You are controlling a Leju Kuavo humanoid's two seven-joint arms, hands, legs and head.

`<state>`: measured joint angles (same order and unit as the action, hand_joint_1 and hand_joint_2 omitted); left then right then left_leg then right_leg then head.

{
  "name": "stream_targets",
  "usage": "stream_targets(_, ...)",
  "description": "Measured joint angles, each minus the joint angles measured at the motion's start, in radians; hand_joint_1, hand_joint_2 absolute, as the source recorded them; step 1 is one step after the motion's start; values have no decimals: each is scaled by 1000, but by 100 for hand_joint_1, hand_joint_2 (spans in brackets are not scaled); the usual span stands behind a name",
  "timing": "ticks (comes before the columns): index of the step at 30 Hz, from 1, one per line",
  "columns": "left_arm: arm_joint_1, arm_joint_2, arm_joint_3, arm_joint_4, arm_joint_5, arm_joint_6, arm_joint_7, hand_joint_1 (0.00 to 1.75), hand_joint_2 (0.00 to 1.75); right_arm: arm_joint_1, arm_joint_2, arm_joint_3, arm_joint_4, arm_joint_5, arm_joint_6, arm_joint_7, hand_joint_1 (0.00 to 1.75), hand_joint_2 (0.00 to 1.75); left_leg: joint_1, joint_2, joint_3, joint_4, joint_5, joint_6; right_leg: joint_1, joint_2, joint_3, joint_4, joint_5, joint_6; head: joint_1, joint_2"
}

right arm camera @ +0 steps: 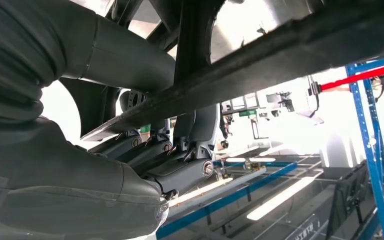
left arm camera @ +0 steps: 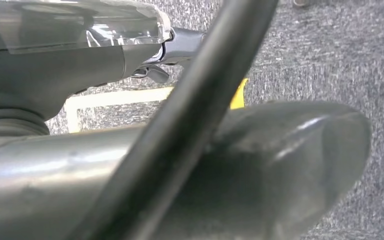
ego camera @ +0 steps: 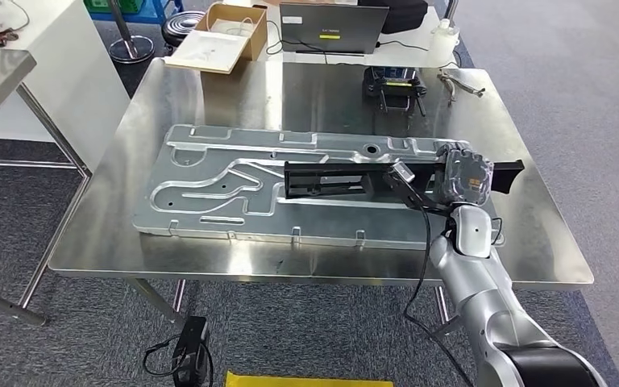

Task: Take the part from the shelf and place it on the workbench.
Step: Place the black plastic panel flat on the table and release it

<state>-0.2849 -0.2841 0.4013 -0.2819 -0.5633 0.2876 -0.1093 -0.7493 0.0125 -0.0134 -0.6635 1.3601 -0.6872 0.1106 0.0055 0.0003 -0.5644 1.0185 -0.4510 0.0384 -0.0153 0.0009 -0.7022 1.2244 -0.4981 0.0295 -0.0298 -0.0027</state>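
Part [ego camera: 346, 179] is over the plate [ego camera: 209, 189] on the bench [ego camera: 524, 242], centre to 3 o'clock, my right hand [ego camera: 466, 176] clamped on its 3 o'clock end. Carry is still going; releasing is left. Can't tell if it's resting. Left hand [left arm camera: 145, 65]: can't tell.

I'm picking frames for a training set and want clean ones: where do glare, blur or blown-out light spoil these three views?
Head view: sharp, but the steel workbench mirrors ceiling light in pale streaks. Left wrist view: a black cable and a grey body part loom close and blurred; the carpet behind is clearer. Right wrist view: the background is blown out white, leaving the right hand and the black part dark and backlit.
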Motion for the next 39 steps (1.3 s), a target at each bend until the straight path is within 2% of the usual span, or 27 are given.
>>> stream_targets(1,0,0,0,0,1,1,-2,0,0,-6,-4,-2,0,-3,7,0,175,175,-2,-1,1,0,0,0,5,0,38,-68,31,-11,0,0)
stream_targets(3,-1,0,0,0,3,2,-4,0,0,-20,-10,-8,-2,-10,20,0,175,175,-6,-4,-1,1,1,-4,16,-3,94,-179,63,-34,0,0)
stream_targets(5,0,-1,0,0,6,2,-5,0,0,-27,-14,-15,-5,-17,29,-1,175,175,-5,-5,-4,0,2,-13,23,-7,106,-210,64,-44,0,0)
stream_targets(7,2,0,-1,0,8,3,-6,0,0,-28,-18,-19,-10,-19,36,-3,175,175,-6,-5,-4,-1,1,-23,18,-8,111,-225,73,-46,0,0)
stream_targets(8,2,0,-1,0,9,3,-7,0,0,-28,-19,-19,-13,-20,38,-4,175,175,-6,-5,-10,12,-10,-28,13,-10,116,-235,78,-47,0,0)
stream_targets(9,2,0,-1,0,10,3,-8,0,0,-28,-19,-19,-14,-20,39,-5,175,175,-6,-5,-24,45,-32,-34,9,-11,119,-244,83,-48,0,0)
stream_targets(12,3,2,0,0,17,3,-12,0,0,-25,-19,-19,-16,-20,42,-6,175,175,4,-4,-111,222,-114,-48,6,-13,118,-247,85,-51,0,0)
stream_targets(13,5,4,0,0,19,3,-15,0,0,-23,-19,-19,-16,-20,43,-6,175,175,8,-4,-129,256,-118,-53,5,-12,117,-246,83,-49,0,0)
stream_targets(14,6,5,0,0,20,2,-18,0,0,-22,-19,-19,-17,-20,43,-7,175,175,11,-4,-131,255,-104,-57,3,-9,116,-244,78,-47,0,0)
stream_targets(15,6,5,0,0,20,2,-21,0,0,-21,-19,-19,-18,-20,44,-7,175,175,15,-3,-114,217,-73,-60,1,-7,117,-240,71,-44,0,0)
stream_targets(16,6,6,0,0,19,2,-23,0,0,-21,-19,-19,-18,-21,45,-7,175,175,18,-2,-81,151,-39,-62,-2,-5,118,-235,62,-39,0,0)
stream_targets(17,5,7,0,0,19,2,-25,0,0,-21,-19,-19,-18,-21,47,-7,175,175,18,-1,-50,88,-20,-62,-2,-4,119,-228,54,-32,0,0)
stream_targets(19,4,8,0,0,18,2,-26,0,0,-23,-22,-21,-23,-22,48,-8,175,175,17,-1,-9,12,-15,-51,0,-3,120,-218,41,-16,0,0)
stream_targets(22,4,9,0,0,18,2,-26,0,0,-23,-26,-23,-29,-23,50,-8,175,175,15,-3,6,2,-28,-23,-2,0,124,-200,46,4,0,0)
stream_targets(24,3,9,-1,0,17,2,-26,0,0,-23,-29,-24,-32,-23,52,-8,175,175,15,-3,29,-2,-35,-9,-5,-1,103,-151,39,12,0,0)
stream_targets(25,2,8,-1,0,17,2,-26,0,0,-23,-30,-25,-33,-23,53,-9,175,175,14,-3,40,-5,-40,-5,-6,-1,71,-103,27,14,0,0)
stream_targets(27,1,8,-1,0,17,2,-26,0,0,-16,-31,-25,-33,-23,52,-9,175,175,13,-4,58,-8,-55,-1,-6,-1,-20,11,-4,17,0,0)
stream_targets(28,3,8,-1,0,17,2,-26,0,0,-13,-32,-25,-33,-23,52,-10,175,175,13,-6,70,-10,-64,-1,-6,-1,-60,47,-17,17,0,0)
stream_targets(29,6,9,-1,0,17,2,-26,0,0,-12,-33,-25,-33,-23,52,-11,175,175,13,-8,84,-11,-75,-2,-6,-1,-87,56,-26,15,0,0)
stream_targets(30,8,9,-1,0,17,1,-26,0,0,-11,-33,-25,-33,-23,54,-12,175,175,13,-10,104,-13,-90,-3,-5,-1,-101,31,-20,11,0,0)
stream_targets(31,10,8,-1,0,17,0,-25,0,0,-11,-34,-25,-33,-22,56,-13,175,175,12,-11,125,-15,-104,-5,-3,0,-100,-21,10,4,0,0)
stream_targets(33,13,7,-1,1,17,-2,-23,0,0,-11,-36,-25,-32,-22,59,-16,175,175,12,-15,163,-16,-137,-12,7,4,-86,-152,142,-15,0,0)
stream_targets(34,13,7,-1,1,17,-2,-23,0,0,-14,-37,-24,-33,-21,59,-19,175,175,11,-16,176,-18,-152,-20,13,7,-81,-187,199,-23,0,0)
stream_targets(35,13,6,-2,1,17,-1,-22,0,0,-20,-37,-24,-34,-21,60,-21,175,175,11,-18,188,-20,-162,-28,18,10,-76,-203,231,-30,0,0)
stream_targets(37,9,6,-2,1,17,1,-22,0,0,-34,-37,-23,-37,-20,60,-24,175,175,12,-18,189,7,-145,-45,21,9,-59,-202,217,-43,0,0)
stream_targets(38,6,6,-2,1,17,2,-23,0,0,-36,-36,-23,-37,-20,61,-24,175,175,14,-17,169,53,-120,-49,19,7,-44,-210,206,-52,0,0)
stream_targets(39,3,6,-2,1,17,2,-23,0,0,-37,-35,-23,-37,-20,62,-25,175,175,15,-15,135,112,-98,-53,16,4,-28,-219,198,-59,0,0)
